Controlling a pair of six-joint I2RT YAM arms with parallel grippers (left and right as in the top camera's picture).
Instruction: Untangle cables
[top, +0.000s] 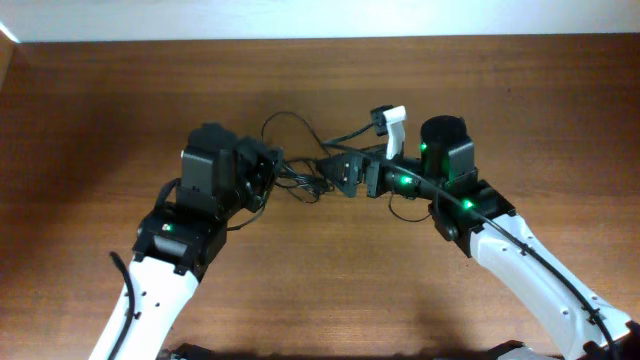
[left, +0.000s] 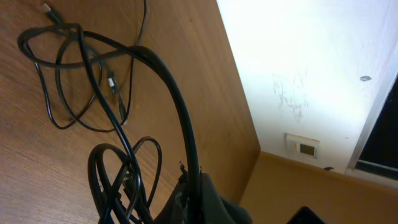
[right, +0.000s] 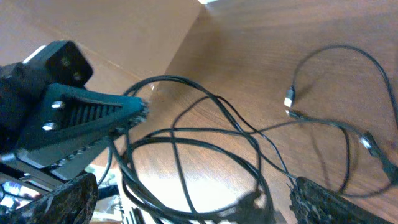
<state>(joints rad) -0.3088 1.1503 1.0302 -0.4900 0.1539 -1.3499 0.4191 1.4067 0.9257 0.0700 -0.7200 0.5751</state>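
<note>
Cables (top: 300, 186) tangled between both inward-reaching arms; left gripper (top: 270, 172) clenched on them; right gripper (top: 337, 173) released, jaws wide.

Tangled cables (top: 297, 183) above wooden table (top: 100, 100)

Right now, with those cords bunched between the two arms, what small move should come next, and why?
Probably close the right gripper on the cables looping between its open fingers. The left gripper is shut on them, so a second grip could draw the tangle apart.

Soft warm light, overexposed wall (left: 311, 62), blurred foreground.
</note>
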